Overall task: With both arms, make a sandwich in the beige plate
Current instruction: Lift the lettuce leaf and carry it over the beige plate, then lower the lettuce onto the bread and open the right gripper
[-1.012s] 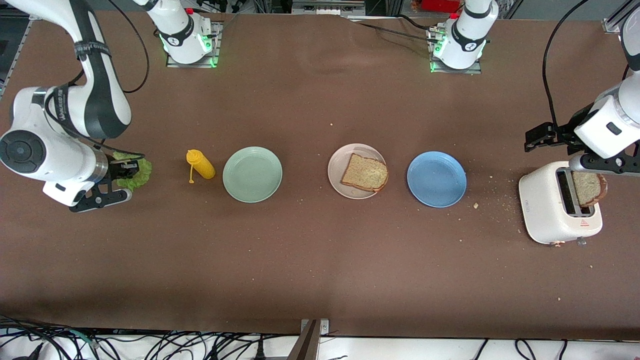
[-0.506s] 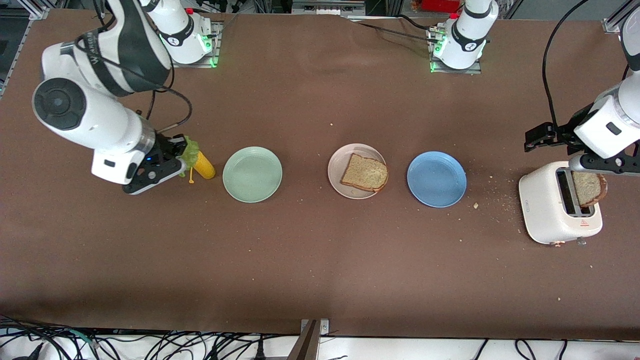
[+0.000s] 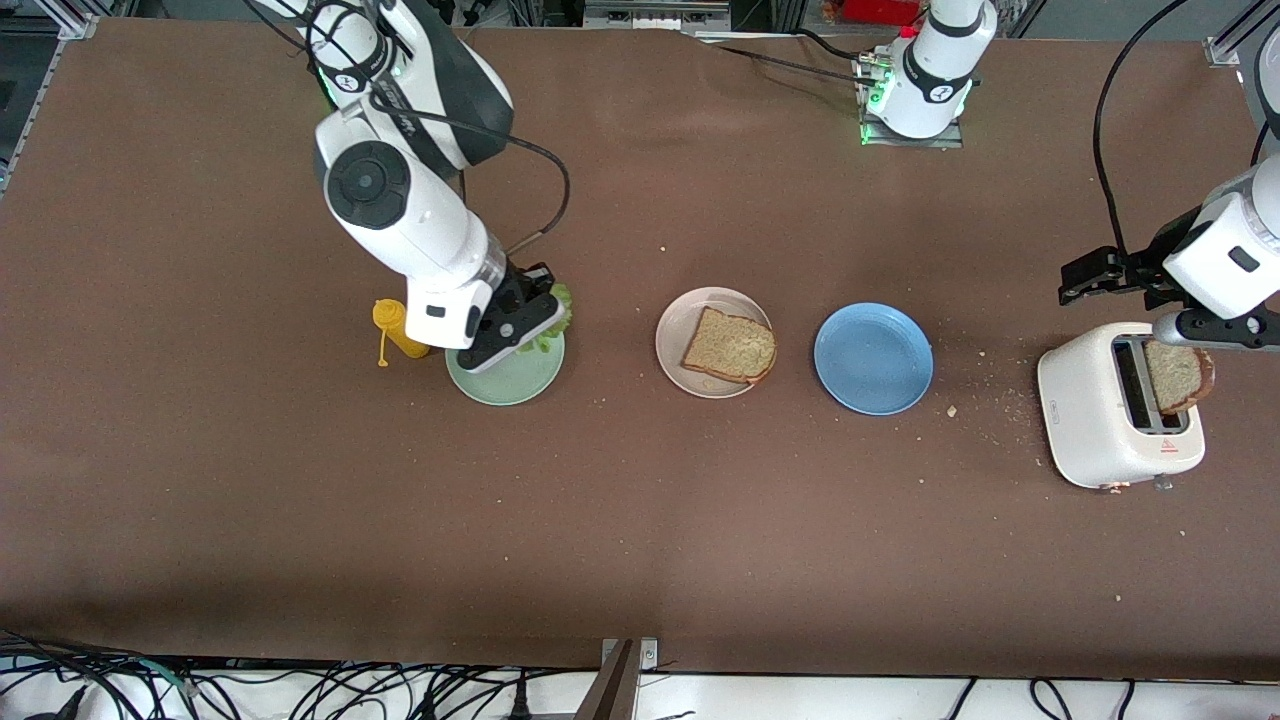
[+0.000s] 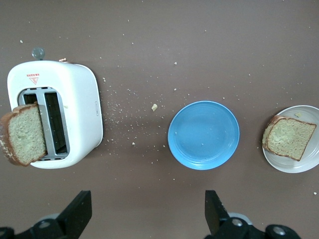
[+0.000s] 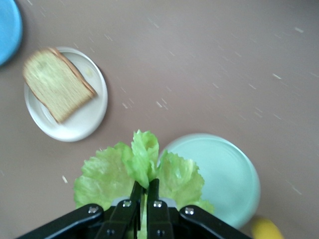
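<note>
Spreading under everything, the table (image 3: 640, 520) is a matte brown sheet flecked with pale crumbs. Both arms are large, glossy white shells with dark grey joints. The right arm (image 3: 400, 200) reaches from its base to hold the right gripper (image 3: 545, 310) over the mint-green plate (image 3: 505, 375); its jaws are pinched closed on a ruffled, bright green lettuce leaf (image 5: 139, 174) whose frilled edges fan out around the black fingers. The left arm (image 3: 1230, 260) hangs at its own end of the table with the left gripper (image 4: 147, 216) over bare table beside the toaster, jaws spread wide and holding nothing.

The toaster (image 3: 1110, 410) is a rounded white box with two dark slots; a square slice of brown speckled bread (image 3: 1178, 375) with a darker crust stands up out of one slot.

Three round plates of like size lie in a row: the mint-green one toward the right arm's end, the smooth blue plate (image 3: 873, 358) toward the left arm's end, and the beige plate (image 3: 680, 335) between them. That pale plate has a raised rim and carries the sandwich's only part so far, one flat slice of grainy brown bread (image 3: 730, 346) reaching the plate's edge.

A small yellow squeeze bottle (image 3: 395, 328) lies just beside the mint-green plate.
</note>
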Available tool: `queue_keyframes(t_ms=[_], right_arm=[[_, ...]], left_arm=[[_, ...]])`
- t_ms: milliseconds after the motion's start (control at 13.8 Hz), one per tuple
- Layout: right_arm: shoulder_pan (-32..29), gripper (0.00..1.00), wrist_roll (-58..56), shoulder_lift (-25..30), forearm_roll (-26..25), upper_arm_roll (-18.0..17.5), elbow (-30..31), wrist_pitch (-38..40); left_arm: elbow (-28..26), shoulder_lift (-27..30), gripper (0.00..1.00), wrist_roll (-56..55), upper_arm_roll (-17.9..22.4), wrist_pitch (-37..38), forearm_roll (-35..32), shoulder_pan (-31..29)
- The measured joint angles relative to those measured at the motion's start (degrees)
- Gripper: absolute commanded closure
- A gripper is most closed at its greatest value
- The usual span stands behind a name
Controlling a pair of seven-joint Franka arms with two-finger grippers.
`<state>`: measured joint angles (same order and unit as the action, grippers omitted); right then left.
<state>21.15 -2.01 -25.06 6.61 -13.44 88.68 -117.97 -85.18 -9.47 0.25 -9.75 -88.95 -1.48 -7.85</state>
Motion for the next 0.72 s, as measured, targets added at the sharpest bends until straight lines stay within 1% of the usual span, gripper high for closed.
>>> queue_keyframes(t_ms=[145,362,506,723], right_arm=[[2.8,1.00,2.4,-4.0,2.4,0.0,-0.4,-6.6],[7.6,1.00,10.1,-10.5,3.2,-0.1,-3.5,-15.6],[9.4,1.00,12.8,-14.2,4.6,-0.4,-5.3,-21.2],[10.4,1.00,14.7,-17.3,8.2,-0.8,-6.5,-25.3]], left_arm=[[0.0,0.0,0.00,0.0,0.0,0.0,0.0,-0.4],[0.0,0.0,0.00,0.0,0.0,0.0,0.0,-0.6],[0.0,0.0,0.00,0.0,0.0,0.0,0.0,-0.6],[0.0,0.0,0.00,0.0,0.0,0.0,0.0,-0.6]])
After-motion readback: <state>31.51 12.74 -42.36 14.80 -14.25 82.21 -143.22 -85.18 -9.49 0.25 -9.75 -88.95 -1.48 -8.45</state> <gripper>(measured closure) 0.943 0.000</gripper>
